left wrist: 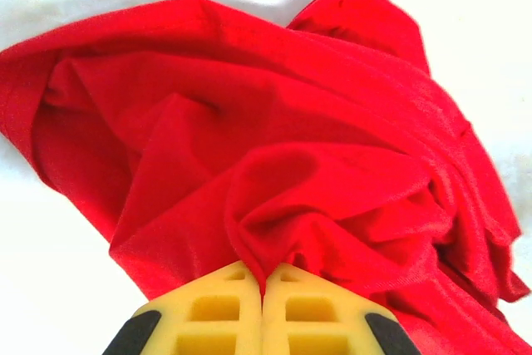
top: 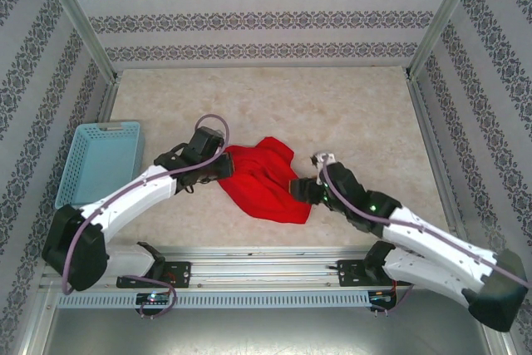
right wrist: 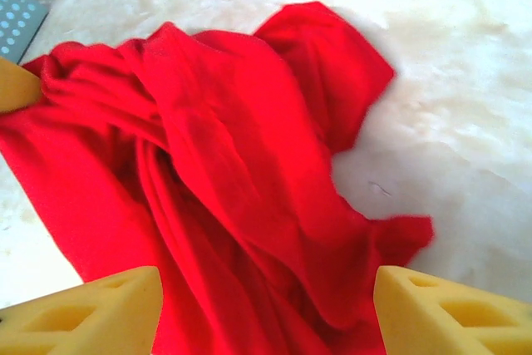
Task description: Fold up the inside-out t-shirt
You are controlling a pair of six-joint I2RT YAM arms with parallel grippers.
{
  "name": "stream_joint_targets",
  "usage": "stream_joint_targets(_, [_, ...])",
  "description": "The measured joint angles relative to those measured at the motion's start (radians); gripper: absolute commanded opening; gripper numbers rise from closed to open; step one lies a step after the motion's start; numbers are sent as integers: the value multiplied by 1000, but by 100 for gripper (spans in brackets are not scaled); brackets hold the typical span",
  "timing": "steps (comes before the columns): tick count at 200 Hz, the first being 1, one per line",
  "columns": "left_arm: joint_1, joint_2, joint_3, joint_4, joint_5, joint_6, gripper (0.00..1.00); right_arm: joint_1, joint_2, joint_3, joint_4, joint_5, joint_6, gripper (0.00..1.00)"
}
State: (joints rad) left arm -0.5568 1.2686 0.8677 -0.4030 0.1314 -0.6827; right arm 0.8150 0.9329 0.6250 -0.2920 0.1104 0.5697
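At the far left of the table (top: 349, 114) sits a light blue mesh basket (top: 104, 160), well apart from the cloth. The left claw (top: 222, 169) reaches in from the left to the near-left edge of the red t-shirt (top: 262, 182). In the left wrist view, its yellow fingers (left wrist: 208, 309) are pressed together with a raised fold of the shirt (left wrist: 274, 164) pinched in the seam between them. The t-shirt lies crumpled in a rumpled heap at the middle of the table, between the two arms, with one lobe of cloth pointing toward the far side. The right claw (top: 302, 190) meets the shirt's right edge. In the right wrist view, its fingers (right wrist: 91, 313) stand wide apart with red cloth (right wrist: 249, 164) spread between them.
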Motion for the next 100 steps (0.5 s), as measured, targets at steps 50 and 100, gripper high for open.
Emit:
stream_joint_targets(50, [-18,-64,-61,69,26,-1,0,32,334,166,7,-35,-4,66])
stream_joint_targets(100, [-30,-76,-66,91,47,0,0,5,609,337,-5,-5,-29,32])
